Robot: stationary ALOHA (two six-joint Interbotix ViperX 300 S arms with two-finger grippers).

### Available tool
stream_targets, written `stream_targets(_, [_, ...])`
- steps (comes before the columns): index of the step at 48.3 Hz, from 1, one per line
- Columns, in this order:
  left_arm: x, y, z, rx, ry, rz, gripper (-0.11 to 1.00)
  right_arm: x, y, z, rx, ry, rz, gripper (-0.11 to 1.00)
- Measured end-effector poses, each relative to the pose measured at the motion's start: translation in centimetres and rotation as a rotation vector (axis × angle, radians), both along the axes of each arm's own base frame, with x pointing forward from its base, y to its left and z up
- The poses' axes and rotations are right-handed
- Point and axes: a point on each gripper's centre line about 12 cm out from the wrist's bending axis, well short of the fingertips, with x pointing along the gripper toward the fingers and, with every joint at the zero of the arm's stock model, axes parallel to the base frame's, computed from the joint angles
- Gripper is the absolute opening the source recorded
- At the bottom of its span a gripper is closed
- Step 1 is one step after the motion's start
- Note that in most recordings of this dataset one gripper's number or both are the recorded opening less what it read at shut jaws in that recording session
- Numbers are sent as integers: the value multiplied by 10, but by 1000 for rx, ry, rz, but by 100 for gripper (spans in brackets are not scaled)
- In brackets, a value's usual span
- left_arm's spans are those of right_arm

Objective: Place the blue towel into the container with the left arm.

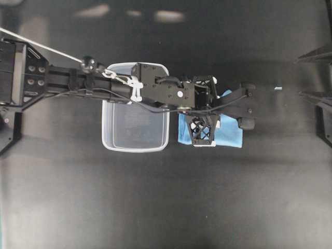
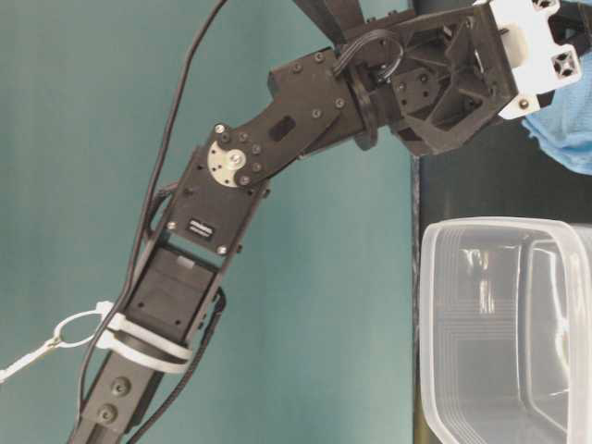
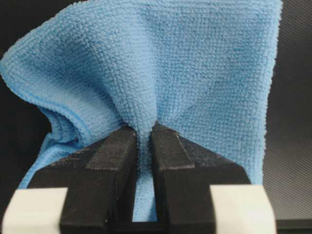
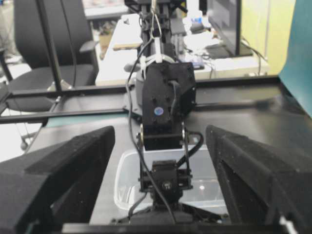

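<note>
The blue towel (image 1: 228,132) lies just right of the clear container (image 1: 110,141) in the overhead view. My left gripper (image 1: 203,136), black with a lattice pattern, reaches over the container and is shut on a bunched fold of the towel (image 3: 195,73). In the left wrist view the jaws of the left gripper (image 3: 145,130) pinch the cloth. The towel (image 2: 569,129) also shows in the table-level view beside the container (image 2: 435,268). My right gripper (image 1: 299,78) is open and empty at the right edge, its wide-apart fingers (image 4: 73,161) facing the left arm.
The container (image 4: 124,170) is empty and stands under the left arm's forearm (image 1: 155,88). A small white speck (image 1: 278,88) lies on the dark table (image 1: 166,207) between the towel and the right gripper.
</note>
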Motion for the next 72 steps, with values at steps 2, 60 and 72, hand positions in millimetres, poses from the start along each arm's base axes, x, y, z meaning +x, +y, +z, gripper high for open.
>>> stream_targets(2, [-1, 1, 6, 0, -3, 2, 6, 0, 0, 0, -2, -2, 0, 73])
stream_targets(60, [-178, 17, 168, 3, -103, 55, 6, -7, 0, 3, -2, -12, 1, 73])
stream_targets(72, [-182, 22, 160, 2, -80, 69, 6, -7, 0, 3, 0, -12, 0, 73])
